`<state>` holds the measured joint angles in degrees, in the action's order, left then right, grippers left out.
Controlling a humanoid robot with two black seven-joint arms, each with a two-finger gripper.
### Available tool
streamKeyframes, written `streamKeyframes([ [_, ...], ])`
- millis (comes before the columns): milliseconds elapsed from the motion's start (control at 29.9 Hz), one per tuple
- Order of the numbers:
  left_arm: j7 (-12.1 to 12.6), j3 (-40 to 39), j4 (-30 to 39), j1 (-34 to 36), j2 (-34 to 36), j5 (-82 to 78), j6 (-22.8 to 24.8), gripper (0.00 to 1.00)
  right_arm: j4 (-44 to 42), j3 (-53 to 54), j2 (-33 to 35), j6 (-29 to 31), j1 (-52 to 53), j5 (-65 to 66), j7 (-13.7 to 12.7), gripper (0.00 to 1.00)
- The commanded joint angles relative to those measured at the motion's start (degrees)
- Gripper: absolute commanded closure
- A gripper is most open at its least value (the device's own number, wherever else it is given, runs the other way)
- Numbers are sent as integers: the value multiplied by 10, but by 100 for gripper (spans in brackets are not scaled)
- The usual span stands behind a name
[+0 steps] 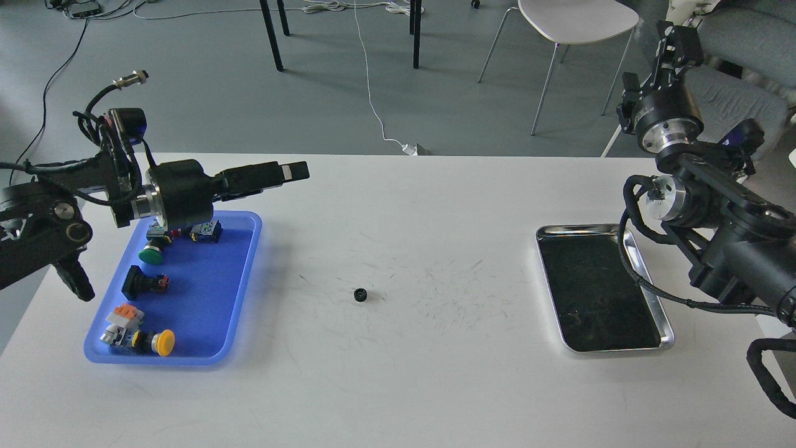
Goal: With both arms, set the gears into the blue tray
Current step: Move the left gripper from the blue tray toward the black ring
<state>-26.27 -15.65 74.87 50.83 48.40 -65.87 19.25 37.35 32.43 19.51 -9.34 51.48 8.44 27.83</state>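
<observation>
One small black gear (360, 294) lies alone on the white table, near its middle. The blue tray (208, 298) sits at the left and holds several coloured push-button switches (149, 283). My left gripper (292, 171) reaches rightward above the tray's far right corner, well short of the gear. Its fingers line up side-on, so no gap shows between them. My right gripper (675, 43) is raised high at the far right, past the table's back edge. It is seen from behind and its fingers are dark.
A shiny silver tray (666, 323) with a black lining lies at the right, under my right arm's cables. Faint dark specks on the lining are too small to identify. A white chair (575, 15) and table legs stand beyond the far edge.
</observation>
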Motion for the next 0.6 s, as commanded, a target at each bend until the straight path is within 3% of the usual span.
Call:
streamKeyframes([
  [0, 3, 2, 8, -5, -23, -31, -11, 2, 0, 11, 0, -2, -16, 0, 1, 4],
  [368, 2, 25, 7, -23, -58, -286, -59, 6, -1, 26, 1, -7, -33, 0, 2, 4],
  [568, 3, 11, 12, -30, -58, -306, -103, 5, 0, 26, 1, -7, -33, 1, 2, 4],
])
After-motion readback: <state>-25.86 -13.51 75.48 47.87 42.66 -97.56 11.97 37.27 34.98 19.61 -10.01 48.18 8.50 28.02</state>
